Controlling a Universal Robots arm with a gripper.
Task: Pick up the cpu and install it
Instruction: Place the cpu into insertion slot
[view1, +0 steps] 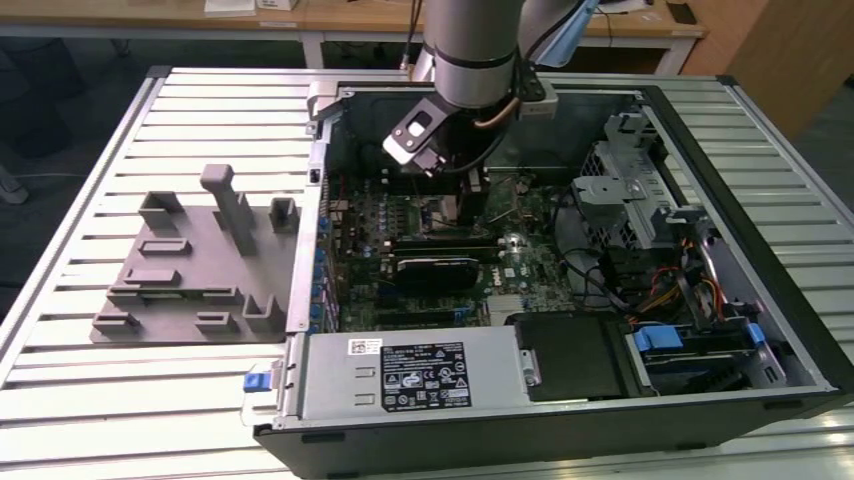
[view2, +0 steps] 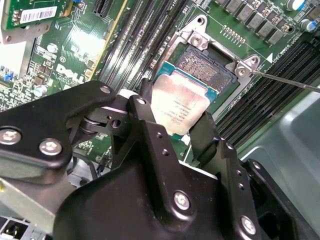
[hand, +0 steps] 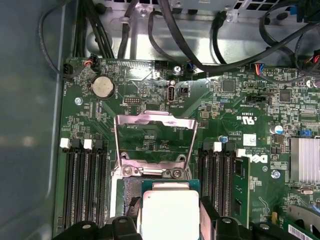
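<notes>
My gripper is shut on the cpu, a silver square chip with a pale-green rim, one black finger on each of two opposite edges. In both wrist views the cpu hangs just over the open socket on the green motherboard and covers part of its pin field. I cannot tell whether it touches. The socket's metal load plate stands flipped open, and its thin lever sticks out to the side. In the exterior view the arm reaches down into the computer case.
Black memory slots run on both sides of the socket. Cables cross the right end of the board. The grey plastic tray with upright blocks lies on the slatted table at the exterior view's left of the case. A power supply sits at the case's front.
</notes>
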